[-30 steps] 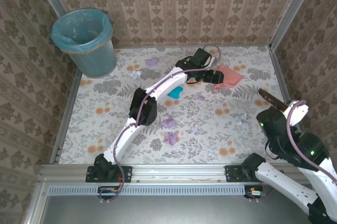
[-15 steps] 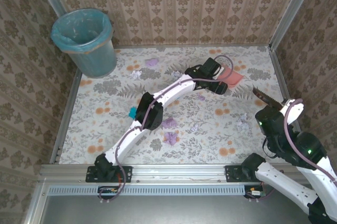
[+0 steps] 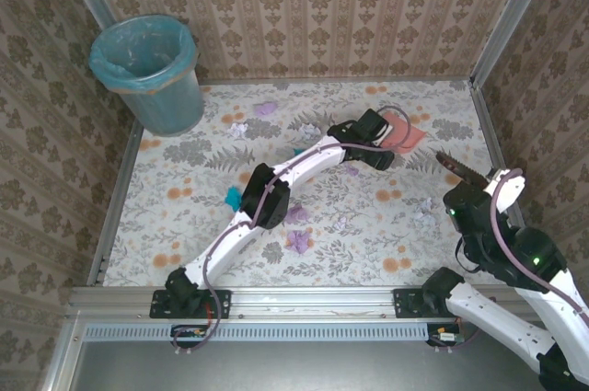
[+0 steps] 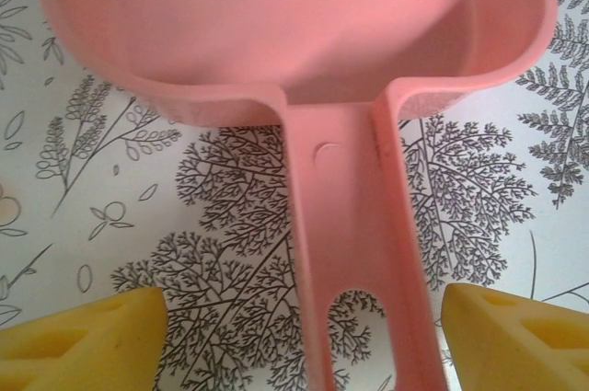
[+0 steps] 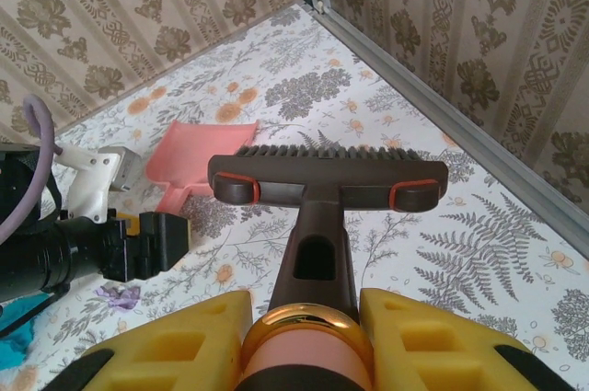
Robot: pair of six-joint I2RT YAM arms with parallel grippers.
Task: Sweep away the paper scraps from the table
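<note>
Our right gripper (image 5: 304, 331) is squeezed tight on the pink and gold handle of the dark brown plastic brush (image 5: 327, 179). It holds the brush up in the air at the near right of the tabletop (image 3: 166, 225), which has a whitish cloth with grey ferns and orange flowers.

Small crumpled paper scraps (image 3: 296, 241) lie on the cloth. Lilac ones sit near the middle. A teal scrap (image 3: 232, 196) lies by the left arm's elbow, and a white scrap (image 3: 423, 216) is near the brush. More lie far back by the wall.

Farther off, our left gripper (image 4: 304, 340) hangs over the long handle of the pink plastic dustpan (image 4: 276, 23). Its yellow fingers (image 4: 83, 340) stand apart, one on each side of the handle, not touching it.

We think the step now is to grab the dustpan. To do it well, we should keep the handle right in the middle and go low. Then we should close slowly, so the pan does not slide or tip.

A round blue-green bin (image 3: 152, 87) stands in the far left corner. We guess the scraps go there.
</note>
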